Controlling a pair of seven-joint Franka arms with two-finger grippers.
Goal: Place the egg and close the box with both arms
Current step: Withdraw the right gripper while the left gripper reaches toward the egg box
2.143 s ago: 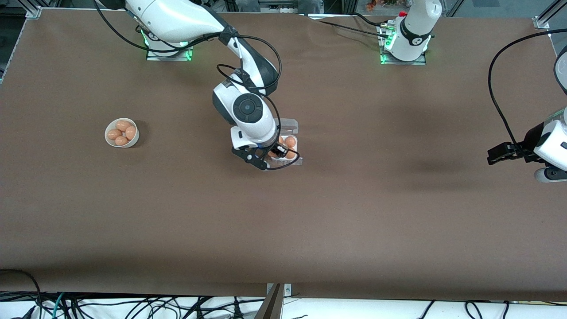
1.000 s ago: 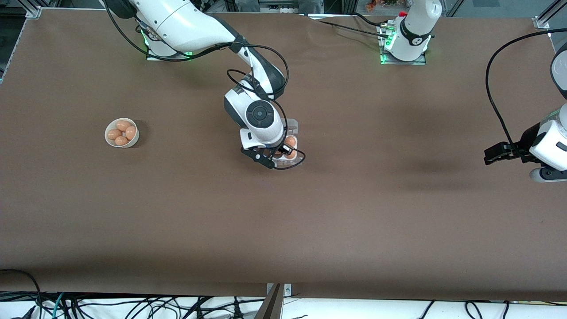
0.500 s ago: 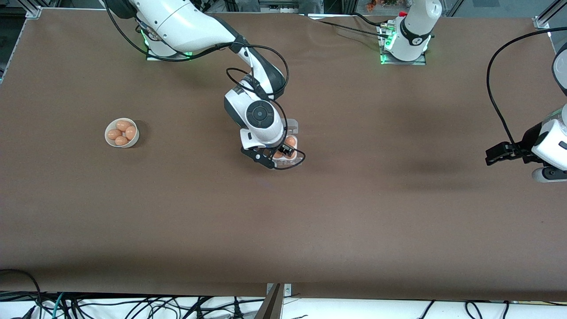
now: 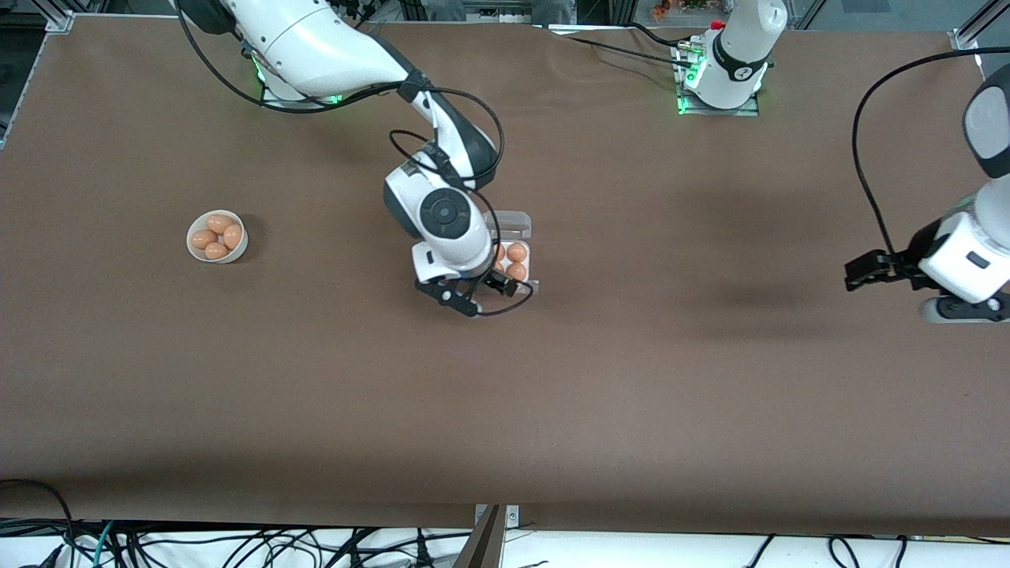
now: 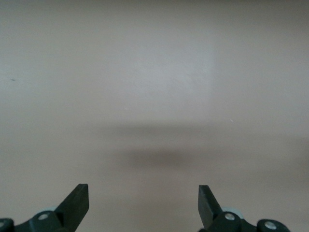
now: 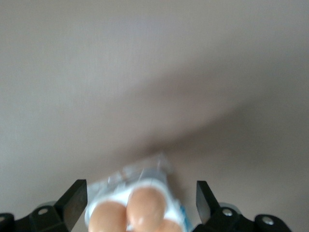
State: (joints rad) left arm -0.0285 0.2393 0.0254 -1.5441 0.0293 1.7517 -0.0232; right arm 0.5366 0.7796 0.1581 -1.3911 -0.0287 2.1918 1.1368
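While my two arms hang over the brown table (image 4: 316, 379), the box (image 4: 514, 254) sits near its middle, nearer my right arm's base, white tray up and clear lid (image 4: 511, 225) laid flat open on the edge toward my bases. I judge that leaves the cells free for loading. My right gripper (image 4: 483, 293) hovers over the tray's camera-side edge, fingers spread and empty, the tray showing between them in the right wrist view. My left gripper (image 4: 856, 272) waits over bare table at its own end, fingers parted, nothing held. The bowl (image 4: 192, 244) of spare eggs stands toward my right arm's end. The egg (image 4: 517, 270) rests in its cell; which way its long axis runs, I can't tell.
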